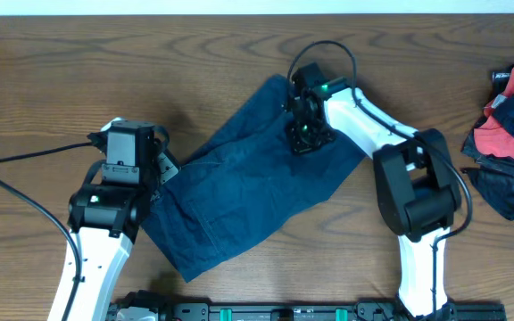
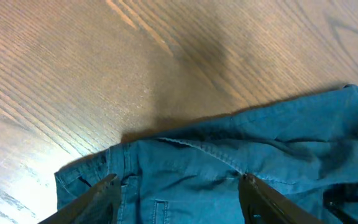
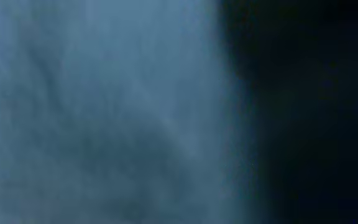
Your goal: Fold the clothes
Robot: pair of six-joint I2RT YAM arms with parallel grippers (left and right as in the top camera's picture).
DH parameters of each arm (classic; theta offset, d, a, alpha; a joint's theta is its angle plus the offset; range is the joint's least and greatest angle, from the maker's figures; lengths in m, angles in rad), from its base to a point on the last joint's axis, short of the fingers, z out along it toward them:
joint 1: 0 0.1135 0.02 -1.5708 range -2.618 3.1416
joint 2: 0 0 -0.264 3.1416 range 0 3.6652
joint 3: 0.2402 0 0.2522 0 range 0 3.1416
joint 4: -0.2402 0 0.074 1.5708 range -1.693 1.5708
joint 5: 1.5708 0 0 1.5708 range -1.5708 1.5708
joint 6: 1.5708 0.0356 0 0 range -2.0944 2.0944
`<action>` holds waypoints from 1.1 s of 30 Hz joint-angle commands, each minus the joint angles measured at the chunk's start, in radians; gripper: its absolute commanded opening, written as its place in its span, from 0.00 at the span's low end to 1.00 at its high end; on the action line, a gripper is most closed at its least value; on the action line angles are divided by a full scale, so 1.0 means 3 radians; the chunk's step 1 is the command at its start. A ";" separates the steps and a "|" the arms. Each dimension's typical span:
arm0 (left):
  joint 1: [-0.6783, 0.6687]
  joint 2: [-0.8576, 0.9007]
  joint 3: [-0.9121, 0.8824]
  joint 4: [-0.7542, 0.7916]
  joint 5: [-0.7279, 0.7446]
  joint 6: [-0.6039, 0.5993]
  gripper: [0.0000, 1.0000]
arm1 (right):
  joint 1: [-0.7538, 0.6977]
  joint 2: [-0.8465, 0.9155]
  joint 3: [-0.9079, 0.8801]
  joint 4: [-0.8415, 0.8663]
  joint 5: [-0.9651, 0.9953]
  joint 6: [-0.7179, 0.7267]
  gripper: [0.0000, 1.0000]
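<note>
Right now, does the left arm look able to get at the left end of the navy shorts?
Probably yes. The left gripper hangs open right over the edge of the shorts. Nothing lies between them, and the right gripper is down at the far end.

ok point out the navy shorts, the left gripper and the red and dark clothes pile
navy shorts (image 1: 239,192), overhead view, middle of the spread fabric
left gripper (image 2: 179,183), left wrist view, midway between its open fingertips
clothes pile (image 1: 505,135), overhead view, on its red fabric
</note>
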 commanded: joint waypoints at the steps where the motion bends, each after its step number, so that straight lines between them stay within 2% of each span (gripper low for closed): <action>1: 0.0013 -0.0024 0.0037 -0.0034 -0.0050 0.0034 0.63 | -0.0085 0.0181 -0.0052 0.0022 0.0028 0.0173 0.01; 8: 0.0013 -0.0024 0.0037 -0.0106 -0.0050 0.0034 0.64 | -0.0511 0.0191 -0.0052 0.0027 0.0116 0.0439 0.01; 18: 0.0014 -0.0024 0.0037 -0.0108 -0.0051 0.0034 0.64 | -0.1397 0.0191 -0.0052 -0.0247 0.0156 0.0310 0.01; 26: 0.0013 -0.0010 0.0037 -0.0128 -0.0014 0.0034 0.64 | -0.1670 0.0187 -0.0055 -0.0322 0.0354 0.0434 0.01; 28: 0.0013 0.0033 0.0029 -0.0158 0.0104 0.0034 0.76 | -0.1657 0.0158 -0.0041 -0.0267 0.0211 0.0231 0.01; 29: 0.0013 0.0065 0.0019 -0.0172 0.0216 0.0034 0.80 | -0.1634 0.0128 -0.0018 -0.0257 0.0142 0.0131 0.04; 30: 0.0013 0.0109 0.0001 -0.0182 0.0371 0.0034 0.82 | -0.1600 0.0093 0.0018 -0.0258 0.0128 0.0094 0.13; 33: 0.0013 0.0261 -0.0052 -0.0183 0.0856 0.0036 0.84 | -0.1507 -0.0061 0.0182 -0.0291 0.0131 0.0014 0.24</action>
